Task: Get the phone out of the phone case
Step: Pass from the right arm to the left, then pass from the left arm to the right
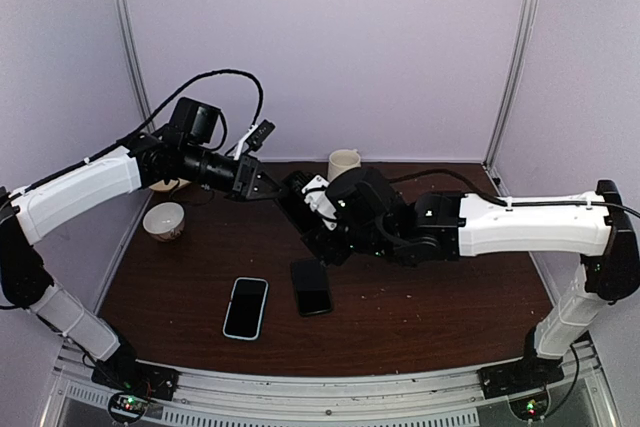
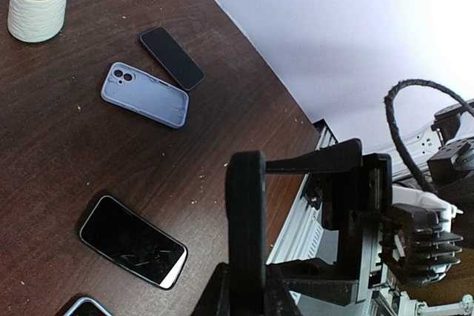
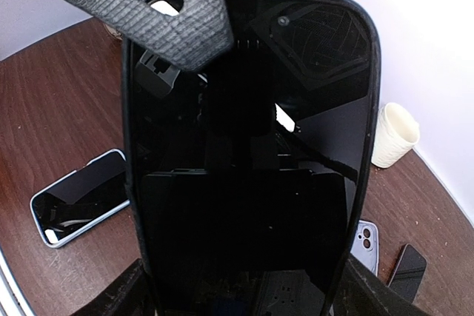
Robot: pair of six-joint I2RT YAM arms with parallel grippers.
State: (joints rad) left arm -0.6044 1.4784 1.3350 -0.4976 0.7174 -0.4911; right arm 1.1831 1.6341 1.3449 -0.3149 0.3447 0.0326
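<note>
My left claw [image 1: 272, 189] is clenched on the top corner of the case [image 3: 374, 109]. One finger [image 3: 189, 27] lies over the rim and onto the glass. I cannot see where the finger behind it sits. My right claw [image 3: 246, 290] grasps the same case by its two long sides, jaws spread wide. The phone [image 3: 252, 168] is seated in the case, screen toward my right wrist, and both are held up off the table [image 1: 450, 297] between my arms.

I see three risks.
- **Left pinch:** it seems to cover both glass and rim. If so, pulling would drag phone and case together instead of peeling the rim back.
- **Right squeeze:** pressing on the sides may push the case walls tighter against the phone.
- **Sudden release:** if the corner lets go all at once, the phone could slip free and drop. A blue-rimmed phone [image 1: 246, 307] and a black phone [image 1: 312, 287] lie at about 6 o'clock, so it might land on those.

As for containers, the case in my grip is full. A cream cup [image 1: 343, 162] stands at 12 o'clock, and the little I see of its inside looks bare. A bowl [image 1: 164, 220] sits at 9 o'clock, and I cannot make out what is in it. My left wrist camera shows a pale spare case [image 2: 144, 94] lying flat near the cup. It looks empty, but I am not sure.
</note>
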